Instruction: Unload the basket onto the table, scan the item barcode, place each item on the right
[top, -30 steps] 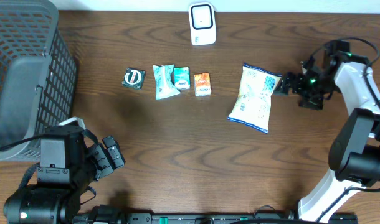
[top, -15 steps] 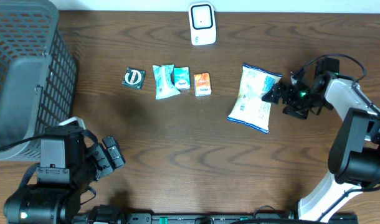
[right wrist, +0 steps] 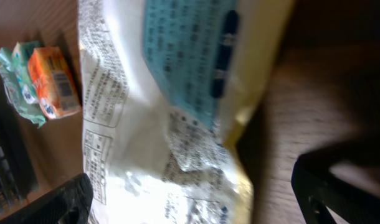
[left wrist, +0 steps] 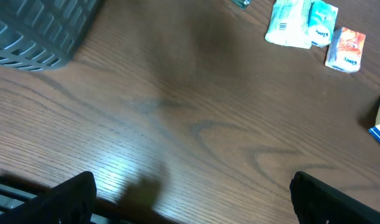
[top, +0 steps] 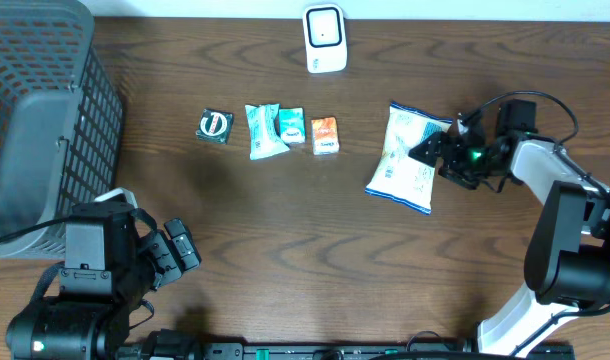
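Note:
The item, a white and blue snack bag (top: 403, 160), lies flat on the right side of the table. My right gripper (top: 426, 153) is at the bag's right edge and is open. In the right wrist view the bag (right wrist: 171, 106) fills the space between the two spread fingers of the right gripper (right wrist: 190, 202), which are not closed on it. The white barcode scanner (top: 325, 38) stands at the back centre. My left gripper (top: 182, 252) sits open at the front left, and in its wrist view the left gripper (left wrist: 190, 202) has only bare table between its fingers.
A row of small packets lies left of the bag: a black one (top: 215, 125), two teal and white ones (top: 265, 131), and an orange one (top: 325, 135). A dark mesh basket (top: 45, 110) fills the left edge.
My right gripper has moved left and down from beside the bag to its right edge, with its jaws still open. The left arm has not moved.

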`<move>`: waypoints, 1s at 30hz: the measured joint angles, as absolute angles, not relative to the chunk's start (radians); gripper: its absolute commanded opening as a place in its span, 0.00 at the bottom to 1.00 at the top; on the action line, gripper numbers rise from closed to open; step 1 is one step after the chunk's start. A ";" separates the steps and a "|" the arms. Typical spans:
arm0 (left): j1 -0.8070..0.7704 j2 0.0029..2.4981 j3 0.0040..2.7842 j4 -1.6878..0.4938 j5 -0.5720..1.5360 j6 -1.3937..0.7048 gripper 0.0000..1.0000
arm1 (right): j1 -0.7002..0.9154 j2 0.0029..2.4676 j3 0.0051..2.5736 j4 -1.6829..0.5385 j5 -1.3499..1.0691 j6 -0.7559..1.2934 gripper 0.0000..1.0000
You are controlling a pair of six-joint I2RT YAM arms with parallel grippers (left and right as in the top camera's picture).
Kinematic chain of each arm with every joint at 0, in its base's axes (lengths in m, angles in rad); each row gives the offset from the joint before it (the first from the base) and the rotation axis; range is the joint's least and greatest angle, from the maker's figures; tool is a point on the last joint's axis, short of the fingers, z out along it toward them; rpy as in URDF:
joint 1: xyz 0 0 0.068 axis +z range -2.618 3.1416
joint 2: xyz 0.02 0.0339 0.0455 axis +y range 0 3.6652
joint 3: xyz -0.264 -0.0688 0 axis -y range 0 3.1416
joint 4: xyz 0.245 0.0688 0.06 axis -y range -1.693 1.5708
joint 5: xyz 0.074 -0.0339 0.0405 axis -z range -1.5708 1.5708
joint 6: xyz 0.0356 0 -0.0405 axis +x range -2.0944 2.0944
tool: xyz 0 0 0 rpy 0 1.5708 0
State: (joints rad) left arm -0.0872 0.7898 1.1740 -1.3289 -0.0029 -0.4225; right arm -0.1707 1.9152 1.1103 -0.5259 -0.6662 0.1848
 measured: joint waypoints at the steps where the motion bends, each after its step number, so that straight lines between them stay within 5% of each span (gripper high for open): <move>1: -0.087 0.790 1.174 -1.328 -0.003 -0.422 0.98 | -0.162 1.913 1.104 -0.509 -0.669 0.192 0.99; 14: -0.087 0.790 1.174 -1.328 -0.003 -0.422 0.98 | -0.076 1.907 1.044 -0.328 -0.653 0.295 0.80; 19: -0.087 0.790 1.174 -1.328 -0.003 -0.422 0.98 | -0.045 1.908 1.016 -0.268 -0.614 0.323 0.42; 22: -0.087 0.790 1.174 -1.328 -0.003 -0.422 0.98 | -0.035 1.913 1.000 -0.242 -0.612 0.335 0.01; 30: -0.087 0.790 1.174 -1.328 -0.003 -0.422 0.98 | -0.041 1.924 0.995 -0.204 -0.748 0.342 0.01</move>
State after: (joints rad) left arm -0.0872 0.7898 1.1740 -1.3285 -0.0032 -0.4225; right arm -0.0406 1.9240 0.9947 -0.2035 -0.7475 0.3420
